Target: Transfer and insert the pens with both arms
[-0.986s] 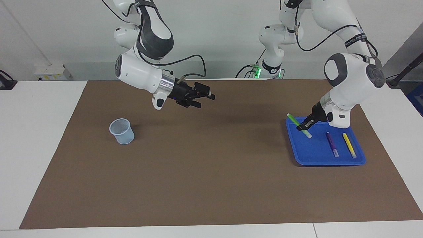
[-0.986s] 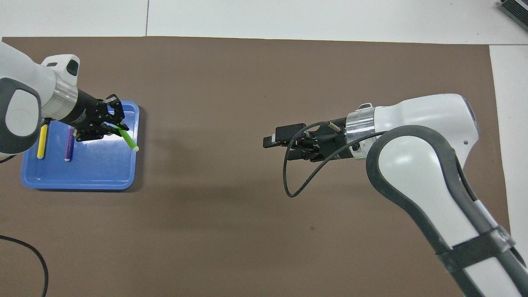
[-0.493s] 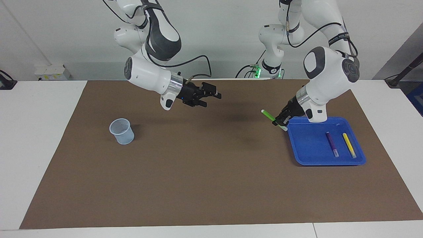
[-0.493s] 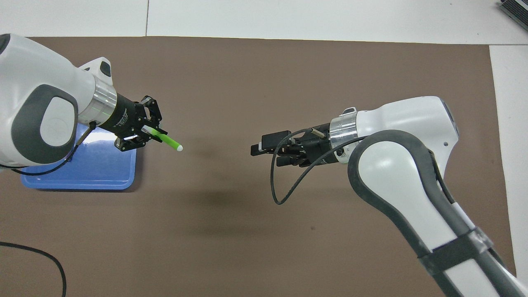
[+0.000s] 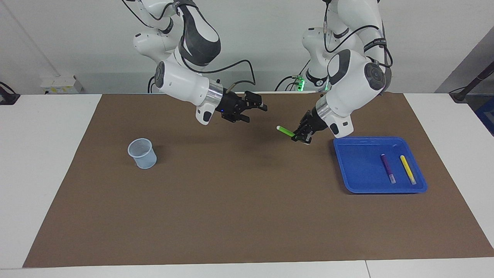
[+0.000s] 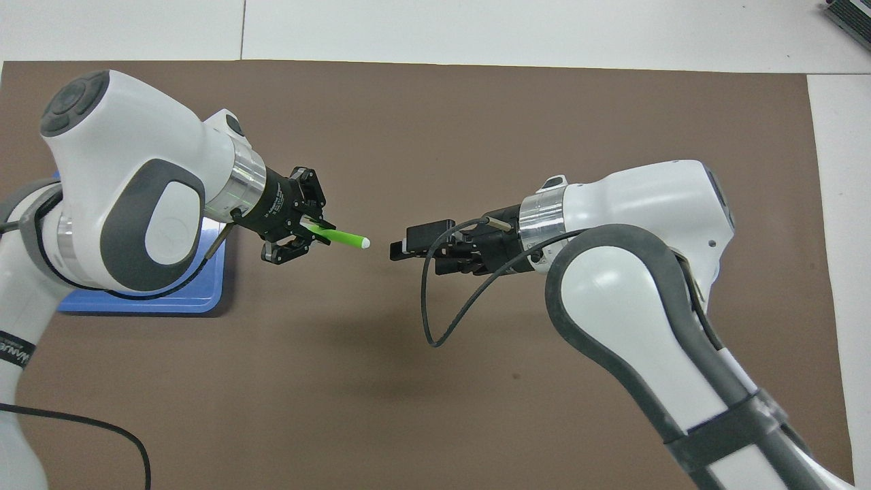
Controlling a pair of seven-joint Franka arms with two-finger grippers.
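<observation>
My left gripper is shut on the bright green pen, holding it in the air over the brown mat beside the blue tray. The green pen lies nearly level, its pale tip pointing at my right gripper. A short gap separates that tip from the right gripper, which stands open and empty over the mat's middle. The dark purple pen and the yellow pen lie side by side in the tray. In the overhead view my left arm hides both of them.
A pale blue mesh cup stands upright on the brown mat toward the right arm's end of the table. The left arm covers most of the tray in the overhead view. A black cable lies near the left arm's base.
My left gripper lifted the green pen out of the tray and carried it toward the table's middle. My right gripper moved toward it, so the gap between them has shrunk.
</observation>
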